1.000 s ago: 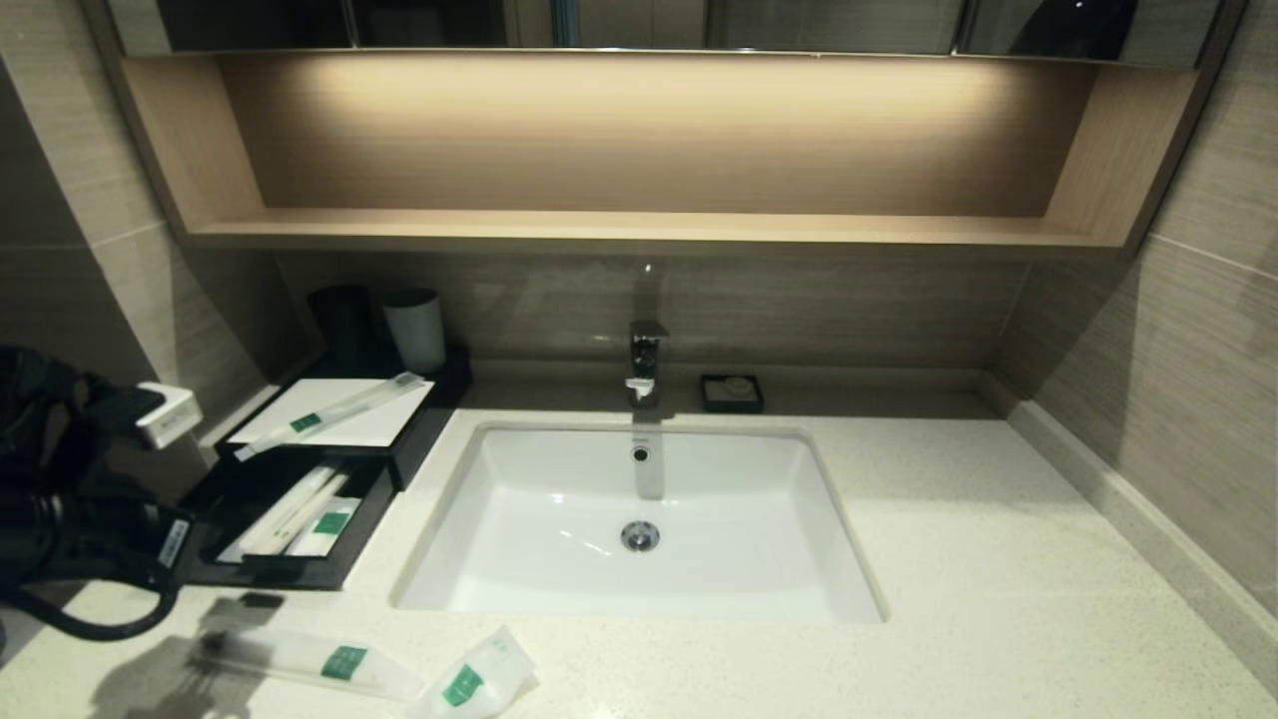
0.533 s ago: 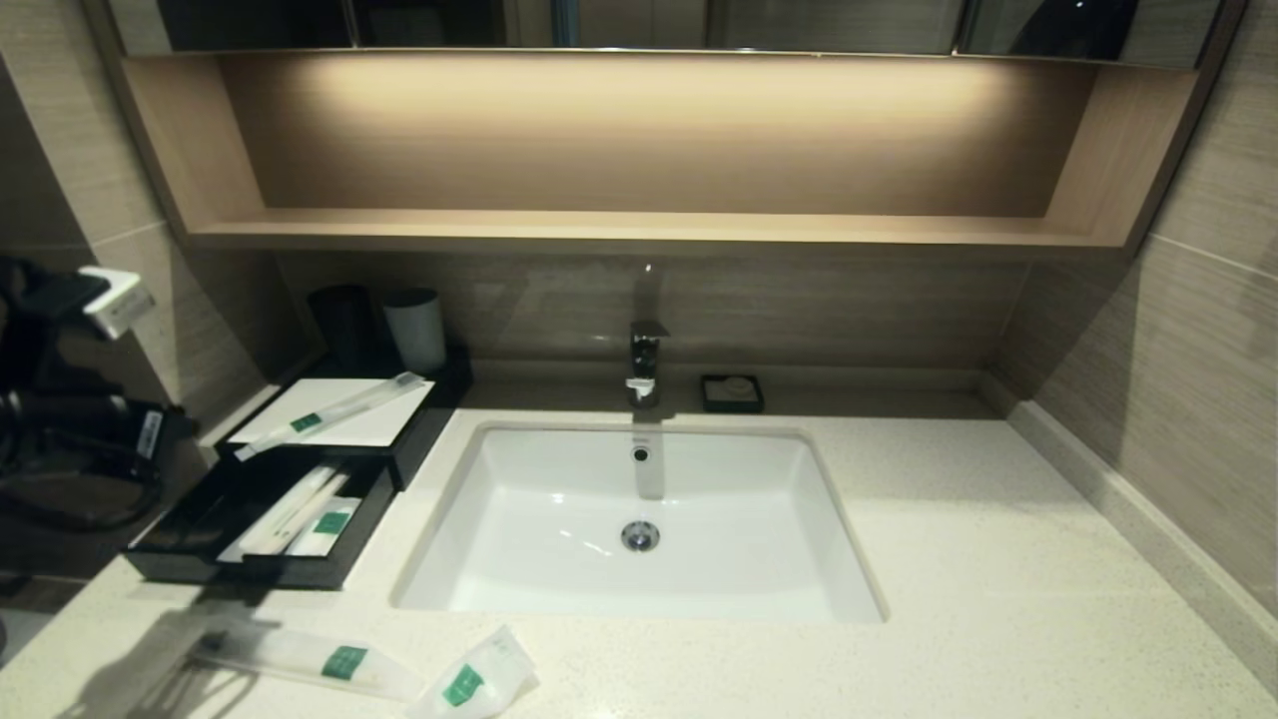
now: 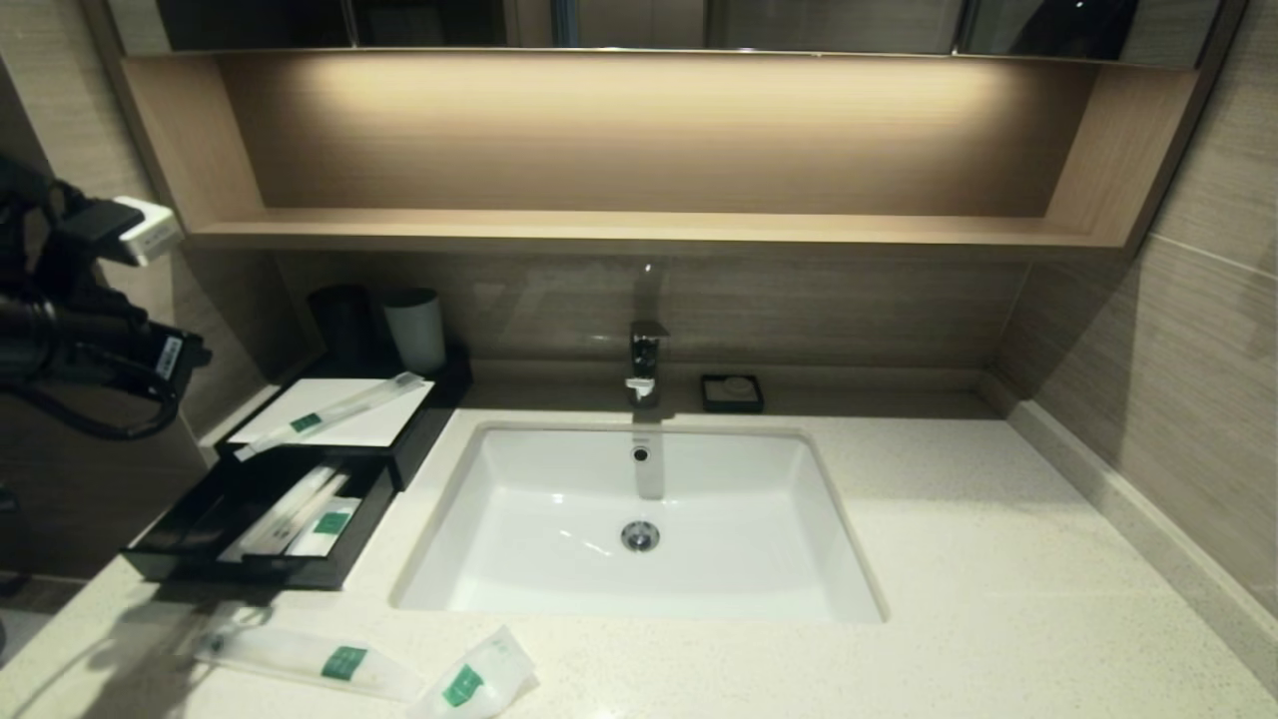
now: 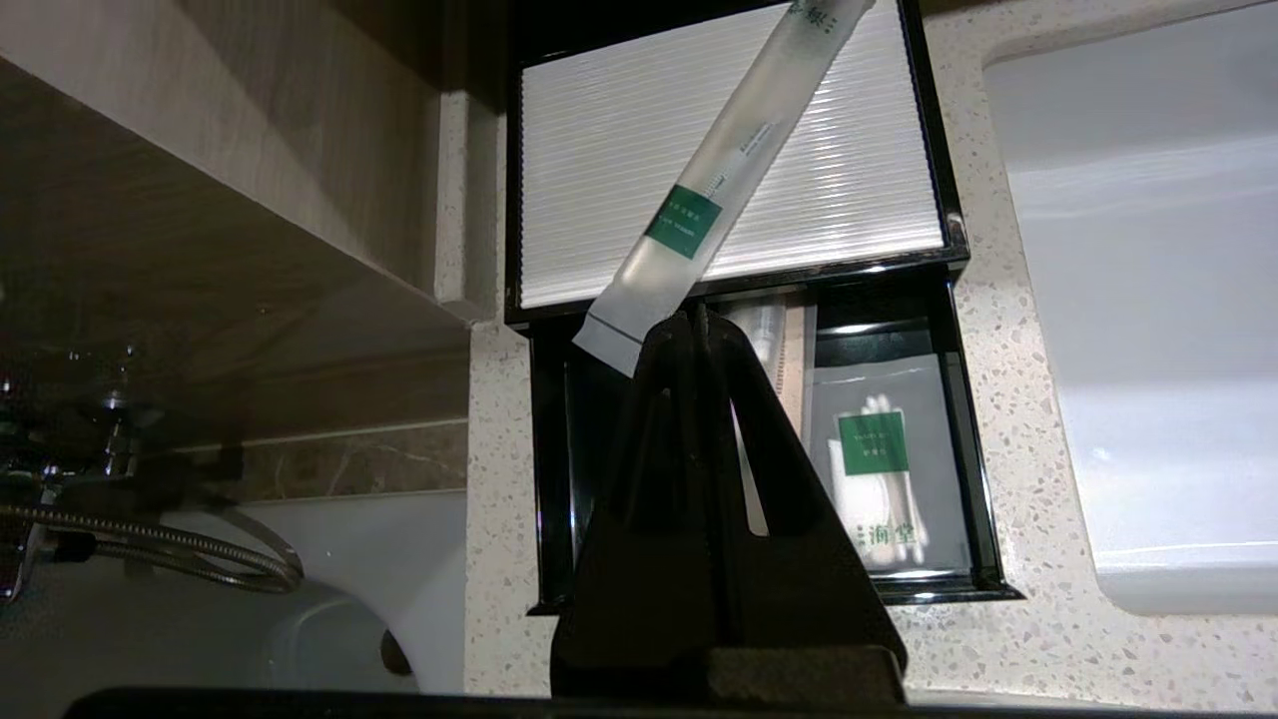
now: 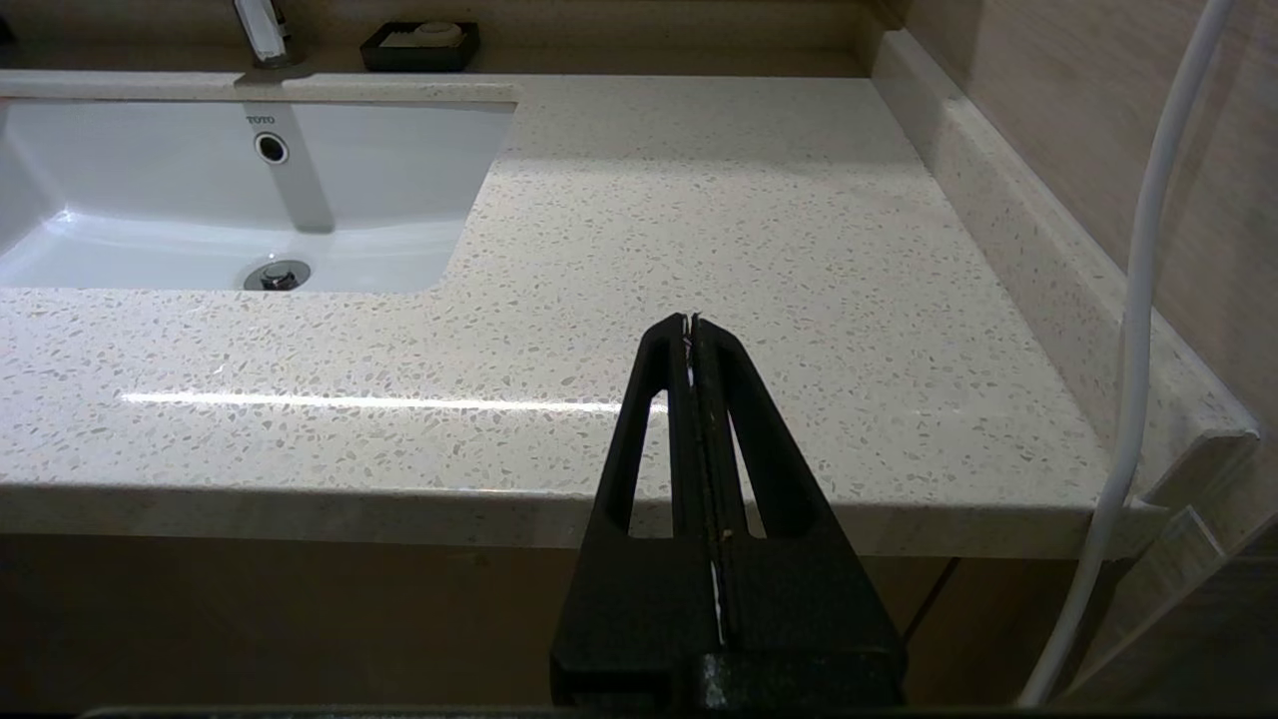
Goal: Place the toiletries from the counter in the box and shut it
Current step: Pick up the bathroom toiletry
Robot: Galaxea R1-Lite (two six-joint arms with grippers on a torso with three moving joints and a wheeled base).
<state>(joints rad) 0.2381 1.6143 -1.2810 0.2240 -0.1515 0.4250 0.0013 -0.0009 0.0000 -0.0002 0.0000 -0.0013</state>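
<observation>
Box [image 4: 734, 150] sits below left gripper [image 4: 696, 318], drawer [image 3: 262, 524] pulled out. 1 long sachet [image 4: 711, 180] lies across the white top, its end near the fingertips; more packets in the drawer. 2 sachets, long [image 3: 305, 659] and short [image 3: 474, 679], lie on counter [image 3: 998, 559], well apart from it. Left gripper closed, holding nothing. Right gripper [image 5: 693, 322] closed, empty, off counter's edge.
</observation>
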